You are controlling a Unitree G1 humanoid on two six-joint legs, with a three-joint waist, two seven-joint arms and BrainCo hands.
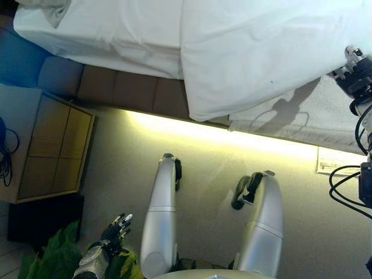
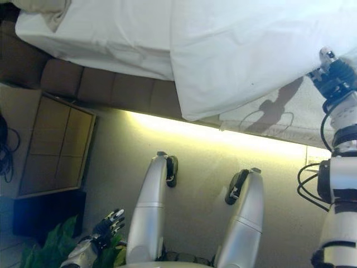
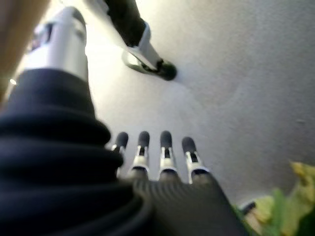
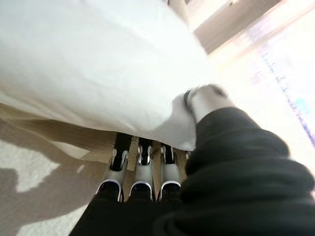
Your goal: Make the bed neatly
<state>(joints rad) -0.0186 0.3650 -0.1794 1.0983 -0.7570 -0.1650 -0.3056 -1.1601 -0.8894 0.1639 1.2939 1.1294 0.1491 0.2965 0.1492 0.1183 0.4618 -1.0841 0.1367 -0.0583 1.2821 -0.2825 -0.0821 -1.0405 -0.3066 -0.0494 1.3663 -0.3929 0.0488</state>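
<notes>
The bed (image 1: pixel 104 40) runs across the top of the eye views, with a white fitted sheet over it. A white duvet (image 1: pixel 256 52) lies on its right part and hangs over the near side. My right hand (image 2: pixel 333 75) is at the duvet's right lower edge. In the right wrist view its fingers (image 4: pixel 142 164) lie under the cloth and its thumb (image 4: pixel 206 101) is still open above it, closing to pinch the edge. My left hand (image 1: pixel 115 229) hangs low at the lower left, away from the bed. Its fingers (image 3: pixel 162 147) are straight and hold nothing.
A wooden nightstand (image 1: pixel 52 145) stands left of me by the bed's brown padded base (image 1: pixel 133 90). A green plant (image 1: pixel 55 256) sits under my left hand. A white sheet of paper (image 1: pixel 337 160) lies on the grey carpet at the right. A pillow corner (image 1: pixel 49 9) shows at the top left.
</notes>
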